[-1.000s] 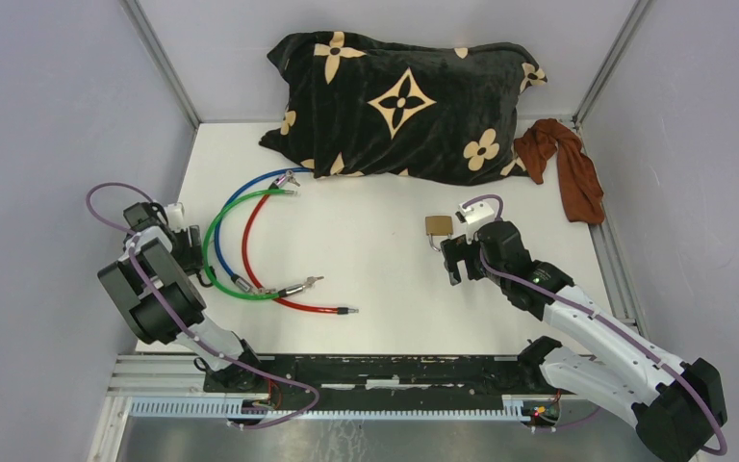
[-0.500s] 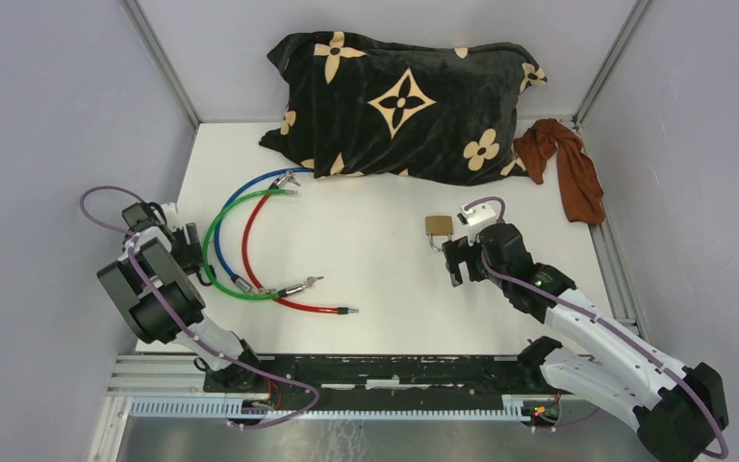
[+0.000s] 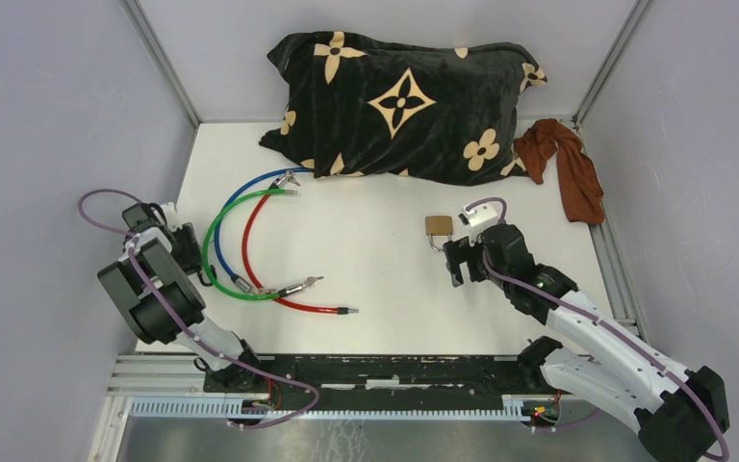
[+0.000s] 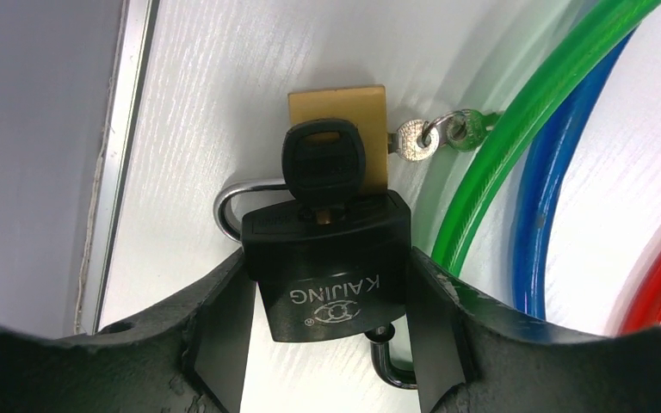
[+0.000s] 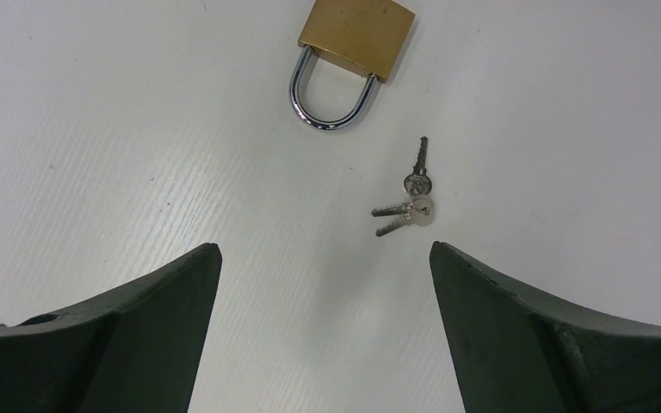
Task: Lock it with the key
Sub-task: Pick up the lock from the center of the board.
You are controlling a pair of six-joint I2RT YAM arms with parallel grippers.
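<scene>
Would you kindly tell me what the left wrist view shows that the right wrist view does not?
Only the left wrist: a black padlock with a black-headed key inserted, gripped by the left tool, beside coloured cables. Only the right wrist: a bunch of small keys ahead of the open right tool. Both: the white table and a brass padlock, a different one in each.

Keys (image 5: 409,202) just before padlock (image 5: 357,34) — cables (image 3: 210,245) well left, pillow (image 3: 404,106) behind

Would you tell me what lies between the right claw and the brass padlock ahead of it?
A small bunch of keys, slightly off the line from right claw to padlock; the right wrist view shows it.
</scene>
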